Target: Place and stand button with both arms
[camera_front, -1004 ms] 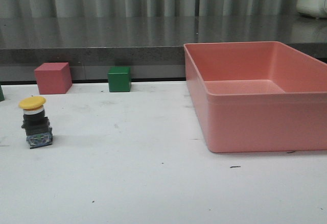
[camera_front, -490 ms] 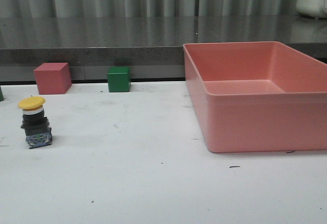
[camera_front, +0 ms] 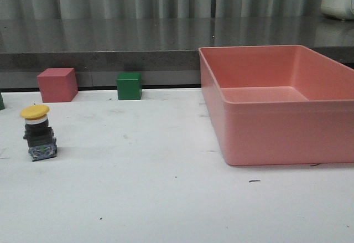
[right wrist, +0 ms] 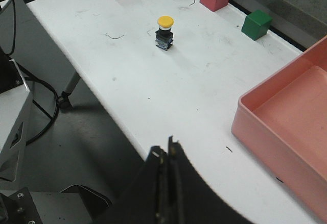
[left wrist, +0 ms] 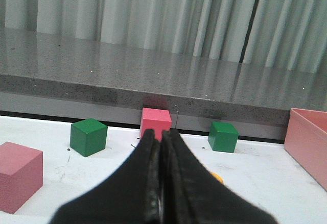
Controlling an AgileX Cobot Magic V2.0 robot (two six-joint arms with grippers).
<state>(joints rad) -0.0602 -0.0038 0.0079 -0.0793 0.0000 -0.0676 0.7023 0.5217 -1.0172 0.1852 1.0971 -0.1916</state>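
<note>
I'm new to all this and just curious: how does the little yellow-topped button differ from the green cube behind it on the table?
The button is a stack of parts: yellow cap, white collar, black body, bluish-grey base. The green cube is one plain colour.
The button has a rounded cap wider than its body; the cube is flat-sided.
The button stands nearer the front; the cube sits at the table's back edge.
Both rest upright, untouched.

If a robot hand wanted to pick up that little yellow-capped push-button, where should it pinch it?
Probably the black body of the yellow-capped push-button, from above. It stands upright on the white table, and the wide yellow mushroom cap overhangs; flat body sides suit fingers better.
</note>
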